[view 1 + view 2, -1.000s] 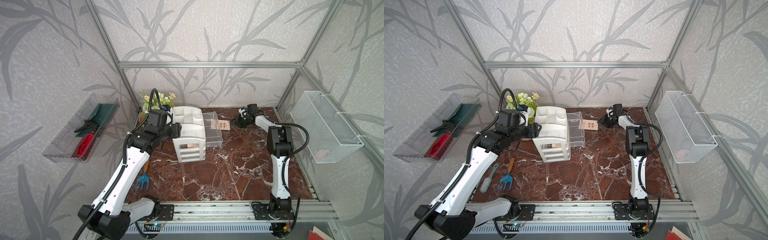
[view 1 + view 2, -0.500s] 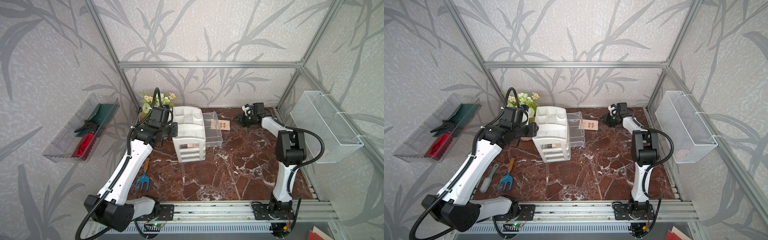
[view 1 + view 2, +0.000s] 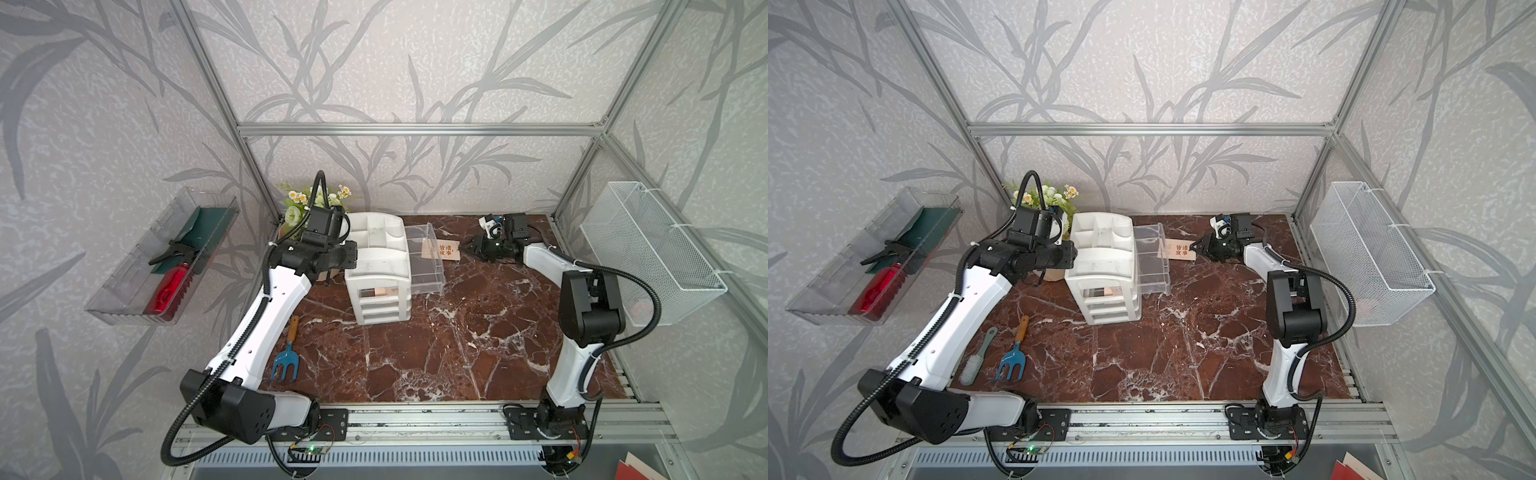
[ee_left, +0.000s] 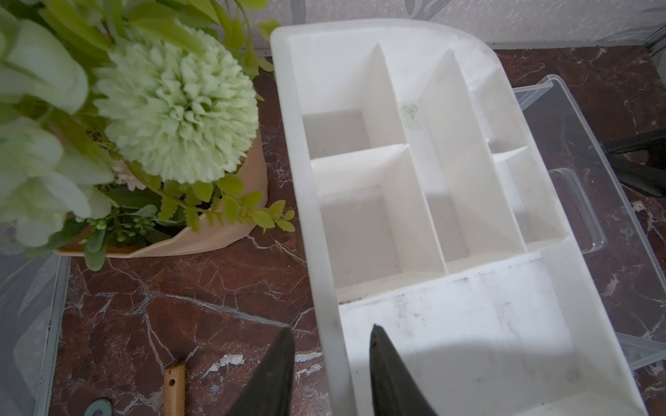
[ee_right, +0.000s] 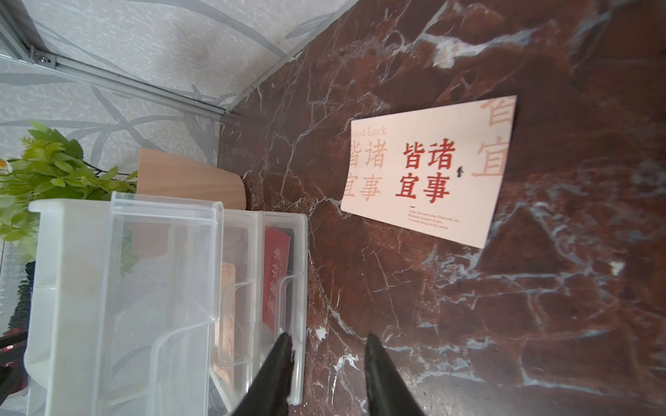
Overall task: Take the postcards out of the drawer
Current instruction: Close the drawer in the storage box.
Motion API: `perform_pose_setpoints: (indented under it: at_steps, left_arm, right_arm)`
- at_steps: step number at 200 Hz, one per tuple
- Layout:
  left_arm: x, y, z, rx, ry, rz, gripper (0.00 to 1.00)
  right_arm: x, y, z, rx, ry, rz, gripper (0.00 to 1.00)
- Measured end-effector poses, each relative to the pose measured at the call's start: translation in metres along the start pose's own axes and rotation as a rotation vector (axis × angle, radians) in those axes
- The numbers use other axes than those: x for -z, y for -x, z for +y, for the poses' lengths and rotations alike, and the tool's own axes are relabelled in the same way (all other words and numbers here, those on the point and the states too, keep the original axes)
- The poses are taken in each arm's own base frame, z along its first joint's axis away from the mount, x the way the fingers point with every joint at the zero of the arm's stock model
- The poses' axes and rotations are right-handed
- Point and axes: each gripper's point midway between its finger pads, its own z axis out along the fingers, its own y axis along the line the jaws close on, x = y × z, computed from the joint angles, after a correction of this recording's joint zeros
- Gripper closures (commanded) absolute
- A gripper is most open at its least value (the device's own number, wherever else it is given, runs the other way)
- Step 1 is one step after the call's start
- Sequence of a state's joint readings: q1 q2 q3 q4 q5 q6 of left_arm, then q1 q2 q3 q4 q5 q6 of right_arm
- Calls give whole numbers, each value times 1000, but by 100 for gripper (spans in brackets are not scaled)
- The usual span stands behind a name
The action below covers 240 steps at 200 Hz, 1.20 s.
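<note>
Left gripper point(image 4: 329, 327): black jaws a little apart, one on each side of the wall of the white plastic desk organiser point(image 4: 450, 317).
See-through plastic drawer point(image 3: 424, 266): pulled out to the right.
Red card with gold letters point(image 5: 275, 273): inside a pulled-out drawer.
Beige postcard with red letters point(image 3: 441, 250): flat on the brown marble table point(image 3: 415, 353), long side running left to right, one short end by the drawer.
Right gripper point(image 5: 326, 336): jaws a little apart, holding nothing.

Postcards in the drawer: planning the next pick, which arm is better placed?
Right. The right gripper hangs open, empty, at the drawer's pulled-out end with the red postcard just ahead; the left gripper is at the organiser's opposite side.
</note>
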<state>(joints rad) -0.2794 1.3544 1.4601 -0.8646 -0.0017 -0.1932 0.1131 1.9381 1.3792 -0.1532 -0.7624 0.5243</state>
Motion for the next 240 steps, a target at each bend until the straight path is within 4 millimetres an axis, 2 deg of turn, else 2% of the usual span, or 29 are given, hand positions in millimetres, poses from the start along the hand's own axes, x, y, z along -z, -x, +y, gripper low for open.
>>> perform_pose_setpoints:
  at_steps: [31, 89, 132, 207, 240]
  left_arm:
    - [-1, -2, -1, -1, -7, 8, 75]
    - [-1, -4, -6, 0, -34, 17, 83]
    - [-1, -2, -6, 7, -44, 13, 89]
    - [-2, -2, -12, 2, -76, 16, 90]
    - [-2, -1, -12, 4, -77, 15, 90]
  right_arm:
    - [-6, -9, 11, 18, 21, 13, 65]
    - [-11, -20, 19, 16, 37, 24, 66]
    - [-8, -27, 34, 34, 56, 22, 66]
    - [1, -58, 46, 38, 68, 38, 66]
    - [12, -63, 64, 72, 77, 21, 65]
